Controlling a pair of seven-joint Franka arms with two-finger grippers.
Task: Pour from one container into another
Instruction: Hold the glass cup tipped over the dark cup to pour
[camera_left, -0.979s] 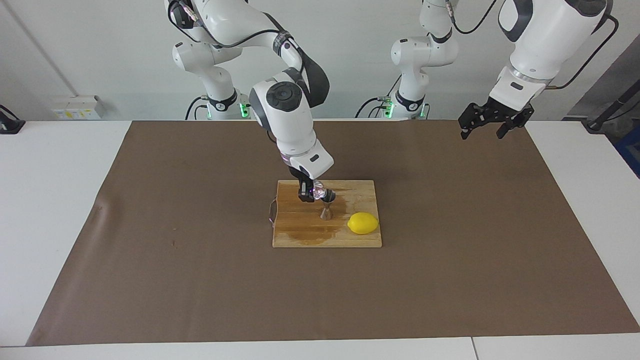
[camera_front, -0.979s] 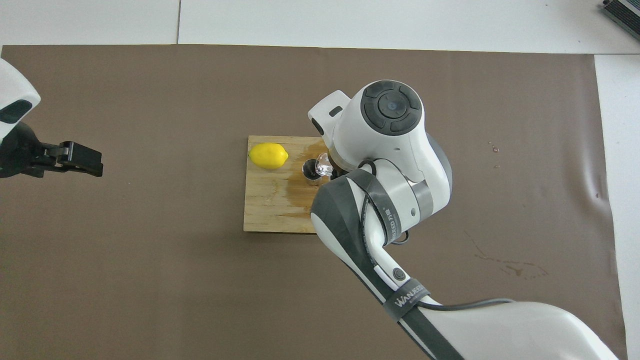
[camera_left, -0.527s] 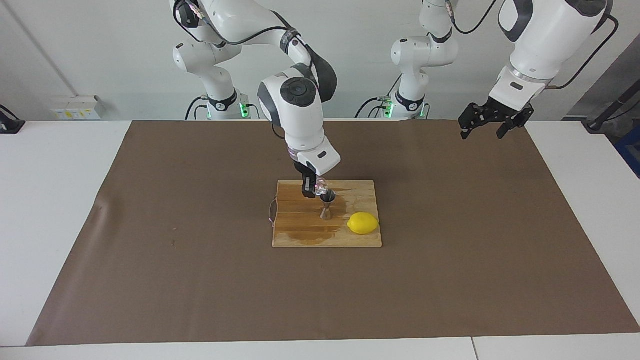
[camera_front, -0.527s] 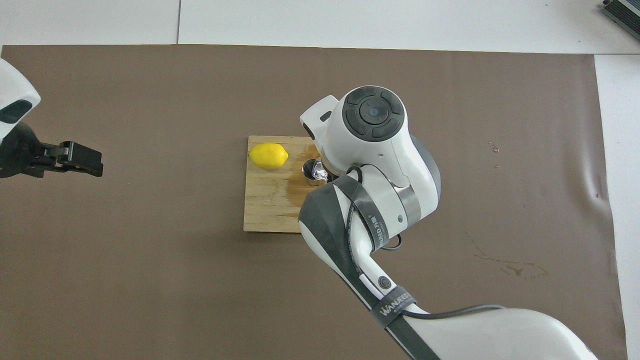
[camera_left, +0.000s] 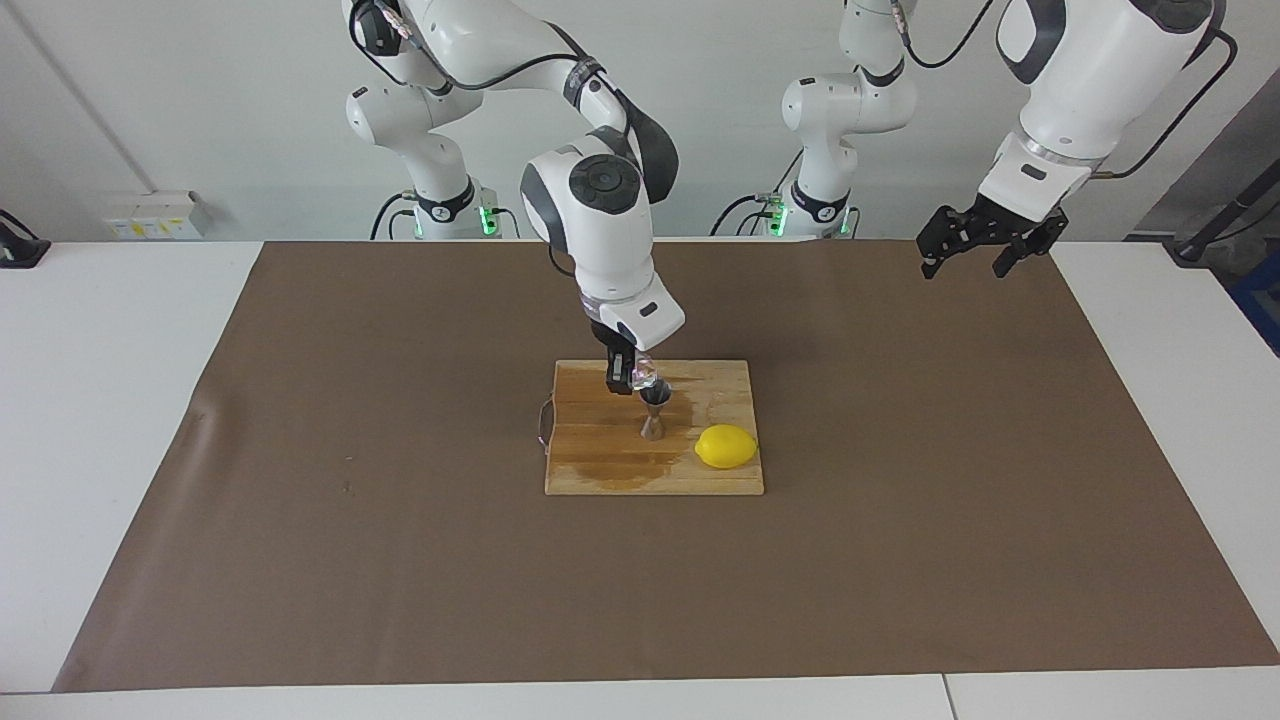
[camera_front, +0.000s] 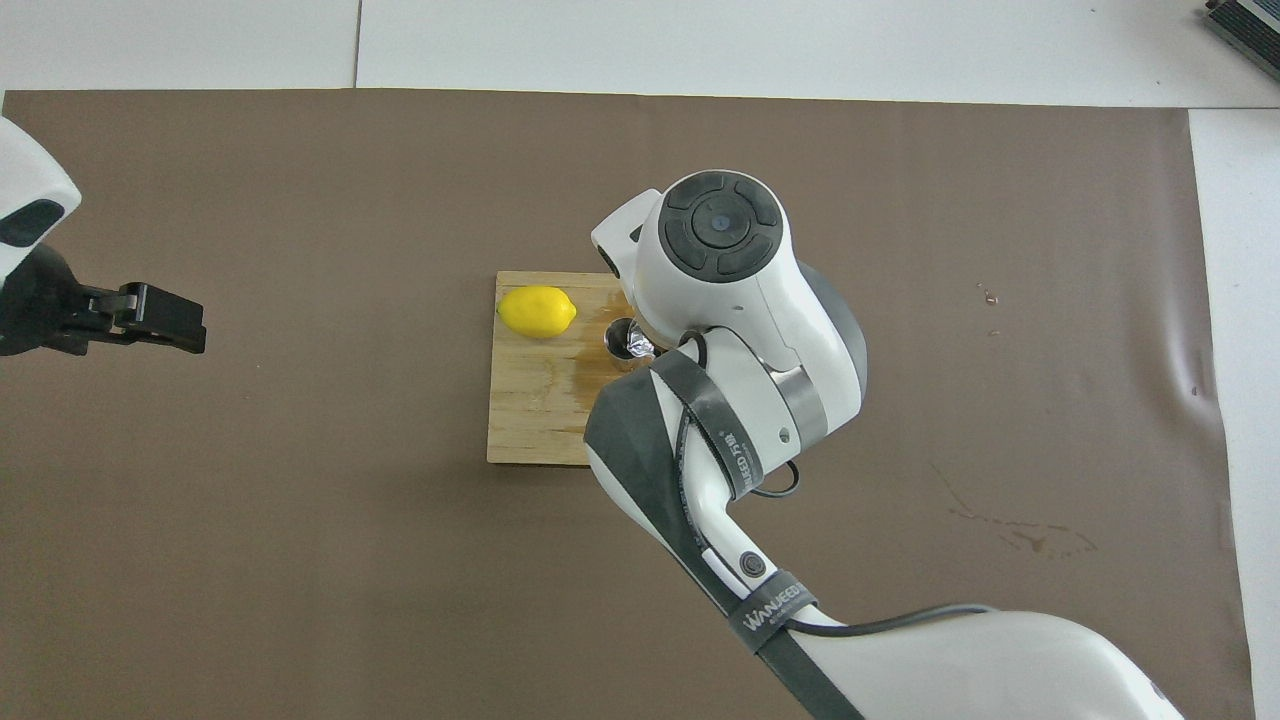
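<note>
- Glass (camera_left: 645, 378) is gripped in the closed right claw (camera_left: 628, 382), tipped directly over the upright jigger's (camera_left: 653, 412) mouth.
- Left claw (camera_left: 978, 252) is held open and empty, waiting well apart from the jigger.

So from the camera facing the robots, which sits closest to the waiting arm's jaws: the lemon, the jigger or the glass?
From the left gripper:
1. Lemon, on the board's end toward that arm.
2. Jigger and glass, mid-board; too close to call.

Right arm reaching in, left arm waiting

The right gripper (camera_left: 628, 381) points down over the middle of the surface, fingers clamped; the left gripper (camera_left: 982, 252) hangs open, raised over the corner at the robots' edge.
</note>
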